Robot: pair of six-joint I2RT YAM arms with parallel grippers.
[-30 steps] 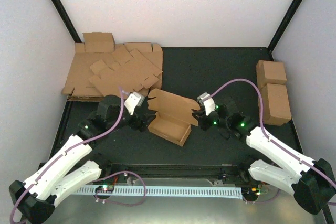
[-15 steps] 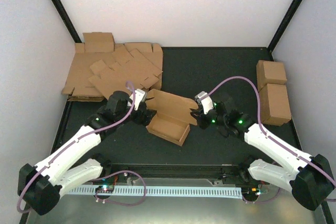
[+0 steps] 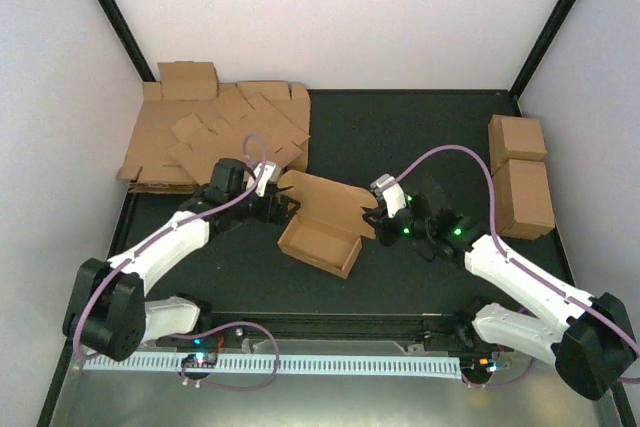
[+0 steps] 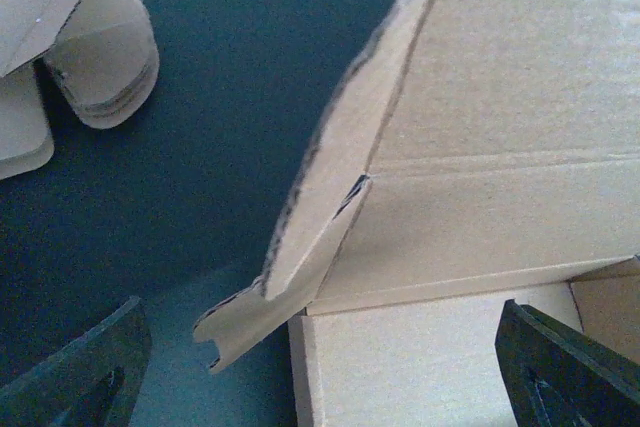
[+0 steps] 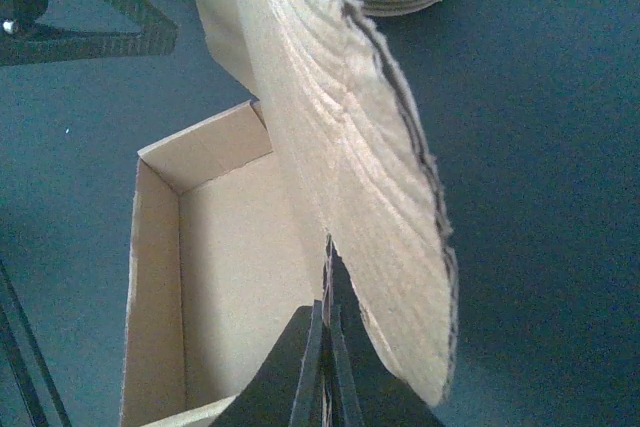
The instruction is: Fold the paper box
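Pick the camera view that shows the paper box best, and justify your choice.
The top external view: the whole paper box shows, open tray and raised lid. The left wrist view catches only one corner with a side flap; the right wrist view shows the tray's inside and a flap edge-on.

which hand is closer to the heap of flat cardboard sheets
Left. The left hand is just off the near right corner of the heap. The right hand is on the other side of the box, further right.

No legible text or markings anywhere
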